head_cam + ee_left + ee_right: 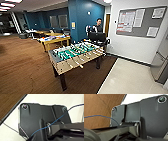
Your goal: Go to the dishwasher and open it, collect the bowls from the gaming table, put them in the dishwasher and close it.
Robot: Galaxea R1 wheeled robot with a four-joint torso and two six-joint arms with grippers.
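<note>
Here the foosball table [75,56] stands nearest in the head view, set on the brown wood floor [22,67] just beside the edge where that floor meets pale tile [130,80]. Its green field carries rods with handles, and no bowl can be made out on it. At its far end, touching or nearly so, is a dark control rig [97,37], and a person [98,26] stands right behind that. Beyond the foosball table's far left corner sits a yellow-topped table [55,40] with coloured items on it, too blurred to name. Further back behind that one are more tables [43,32], against a blue wall [82,17]. To the right of the foosball table, across the tile, a white wall holds a grey notice board [141,21] with papers. A steel-looking panel [160,66] stands near that wall; whether it is the dishwasher cannot be told. Neither wrist view shows its fingers, so the jaws' state cannot be told.
</note>
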